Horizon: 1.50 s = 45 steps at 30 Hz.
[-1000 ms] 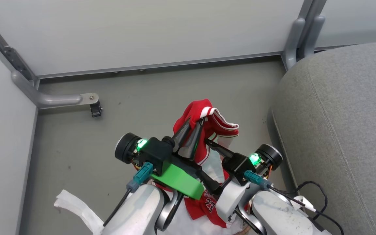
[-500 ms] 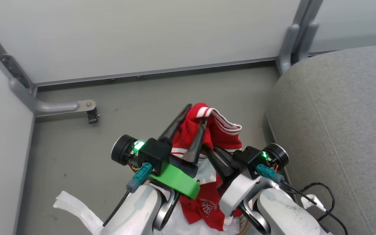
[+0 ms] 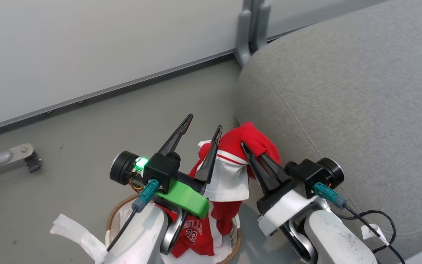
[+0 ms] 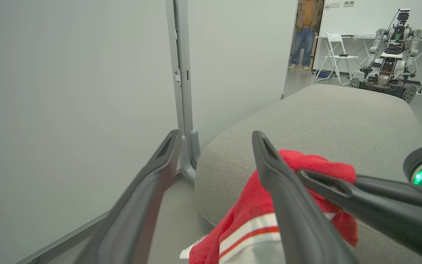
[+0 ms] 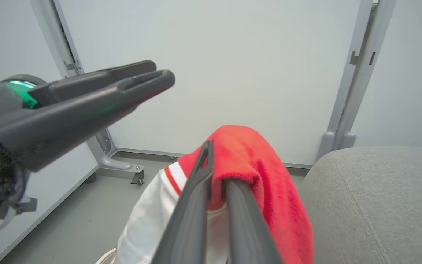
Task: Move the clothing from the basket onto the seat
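We hold the clothing [image 3: 258, 141] pinched in our right gripper [image 3: 251, 151], left gripper [image 3: 204, 122] splayed wide, above the basket [image 3: 114, 216] at seven o'clock; its hanging tail could drag against the seat [image 3: 343, 91] at three o'clock and slip free.

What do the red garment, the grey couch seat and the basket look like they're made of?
The red garment looks like soft, slightly fuzzy matte fabric: it drapes limply and has white striped trim. The couch seat looks like coarse woven upholstery, matte grey, with a stitched seam. The basket has a brown rim that looks woven, perhaps wicker or rope; its pale wall seems plastic but is mostly hidden.
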{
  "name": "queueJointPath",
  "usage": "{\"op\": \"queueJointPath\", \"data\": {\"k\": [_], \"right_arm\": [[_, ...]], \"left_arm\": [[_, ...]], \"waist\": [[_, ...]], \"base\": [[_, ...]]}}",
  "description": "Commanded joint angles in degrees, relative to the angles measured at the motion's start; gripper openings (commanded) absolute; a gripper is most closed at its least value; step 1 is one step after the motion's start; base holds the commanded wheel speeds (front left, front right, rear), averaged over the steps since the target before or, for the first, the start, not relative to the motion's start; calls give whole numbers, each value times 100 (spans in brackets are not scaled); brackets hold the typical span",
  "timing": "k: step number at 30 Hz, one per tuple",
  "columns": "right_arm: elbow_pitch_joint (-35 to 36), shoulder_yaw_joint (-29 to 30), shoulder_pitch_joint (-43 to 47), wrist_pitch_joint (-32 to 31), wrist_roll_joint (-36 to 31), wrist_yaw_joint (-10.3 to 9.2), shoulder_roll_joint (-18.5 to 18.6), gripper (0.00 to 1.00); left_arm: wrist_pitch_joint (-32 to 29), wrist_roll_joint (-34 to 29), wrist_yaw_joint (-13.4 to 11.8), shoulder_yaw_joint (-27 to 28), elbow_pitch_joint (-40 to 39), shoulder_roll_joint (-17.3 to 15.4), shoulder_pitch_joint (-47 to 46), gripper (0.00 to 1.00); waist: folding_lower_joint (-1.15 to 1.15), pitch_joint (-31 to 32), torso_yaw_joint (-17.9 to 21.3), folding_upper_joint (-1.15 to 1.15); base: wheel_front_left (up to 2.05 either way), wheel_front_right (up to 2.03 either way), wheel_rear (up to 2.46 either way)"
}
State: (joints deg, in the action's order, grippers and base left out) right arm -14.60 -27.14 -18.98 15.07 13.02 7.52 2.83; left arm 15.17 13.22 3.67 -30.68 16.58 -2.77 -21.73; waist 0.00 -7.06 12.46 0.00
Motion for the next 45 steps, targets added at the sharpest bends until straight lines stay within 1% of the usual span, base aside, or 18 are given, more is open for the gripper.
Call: {"op": "queueJointPath", "data": {"k": [1, 4, 8, 13, 17, 21, 24, 29, 33, 36, 39, 40, 41, 45], "right_arm": [[65, 49, 89, 15, 31, -7, 13, 0], [134, 109, 116, 15, 33, -6, 10, 0], [204, 247, 91, 15, -62, -6, 16, 0], [302, 579, -165, 15, -193, -7, 155, 0], [342, 830, -615, 15, -352, -7, 424, 0], [254, 924, -1346, 15, -549, -7, 805, 0], [111, 1100, -2030, 15, -669, -7, 1058, 0], [-206, 1714, -2966, 14, -878, -7, 1431, 0], [-472, 2163, -3544, 14, -1065, -8, 1663, 0], [-756, 2308, -3831, 14, -1166, -7, 1764, 0], [-1103, 2554, -3996, 14, -1148, -7, 1774, 0], [-1194, 2594, -3986, 15, -1125, -7, 1722, 0], [-1299, 2656, -3873, 14, -1118, -7, 1604, 0], [-1817, 2732, -3633, 13, -1092, -8, 1537, 0]], "left_arm": [[-2, -68, 42, 65, 11, -21, 87, 100], [-2, -141, 83, 171, 51, -23, 127, 100], [-3, -193, 136, 329, 92, -24, 146, 100], [-3, -270, 231, 346, 199, -29, 21, 100], [-3, -352, 285, 336, 294, -28, -69, 100], [-2, -465, 326, 391, 367, -42, -164, 100], [-2, -542, 331, 475, 389, -109, -210, 100], [-2, -641, 361, 473, 425, -160, -333, 100], [-3, -687, 377, 449, 444, -173, -444, 100], [-2, -718, 378, 422, 442, -196, -558, 100], [-2, -737, 380, 377, 449, -206, -644, 100], [-2, -740, 382, 374, 453, -209, -679, 100], [-2, -737, 382, 382, 455, -213, -709, 100], [-3, -724, 385, 393, 472, -208, -747, 100]], "waist": [[0, -209, 1013, 0], [0, -272, 1411, 0], [0, -367, 1773, 0], [0, -583, 1866, 0], [0, -789, 1885, 0], [0, -1063, 1882, 0], [0, -1287, 1874, 0], [0, -1640, 1619, 0], [0, -1887, 1401, 0], [0, -2064, 1249, 0], [0, -2228, 1078, 0], [0, -2268, 1032, 0], [0, -2305, 973, 0], [0, -2366, 830, 0]], "base": [[0, 0, 0], [0, 0, 0], [0, 0, 0], [0, 0, 0], [0, 0, 0], [0, 0, 0], [0, 0, 0], [0, 0, 0], [0, 0, 0], [0, 0, 0], [0, 0, 0], [0, 0, 0], [0, 0, 0], [0, 0, 0]]}}
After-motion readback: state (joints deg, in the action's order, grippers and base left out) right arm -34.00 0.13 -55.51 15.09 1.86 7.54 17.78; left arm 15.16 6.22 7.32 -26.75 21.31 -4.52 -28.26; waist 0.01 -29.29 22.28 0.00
